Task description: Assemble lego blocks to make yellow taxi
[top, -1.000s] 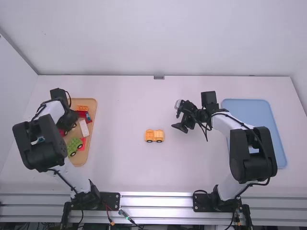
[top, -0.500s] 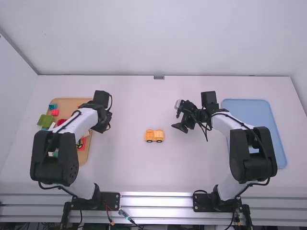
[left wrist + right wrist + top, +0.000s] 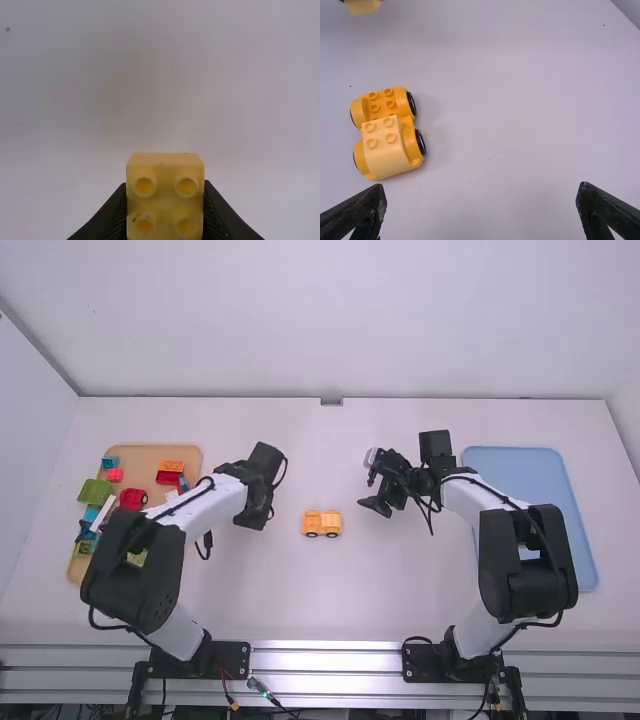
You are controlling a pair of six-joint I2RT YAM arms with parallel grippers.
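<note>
My left gripper [image 3: 252, 518] is above the table, left of the taxi chassis [image 3: 322, 524]. In the left wrist view the left gripper [image 3: 165, 215] is shut on a yellow block [image 3: 165, 172] with several studs. The right wrist view has the orange-yellow wheeled chassis [image 3: 402, 102] on the table, with a paler yellow block [image 3: 384, 152] on one end; the held block [image 3: 363, 6] hangs near the top corner. Right of the chassis, my right gripper [image 3: 370, 487] stands open, and in its wrist view the right gripper [image 3: 482, 200] has nothing between its fingers.
A wooden tray [image 3: 148, 452] on the left holds several coloured blocks and wheeled pieces, partly behind the left arm. On the right lies a blue tray [image 3: 515, 460], partly covered by the right arm.
My left gripper has moved right from over the wooden tray to near the chassis, uncovering blocks in the tray. The right arm and the chassis have stayed put.
</note>
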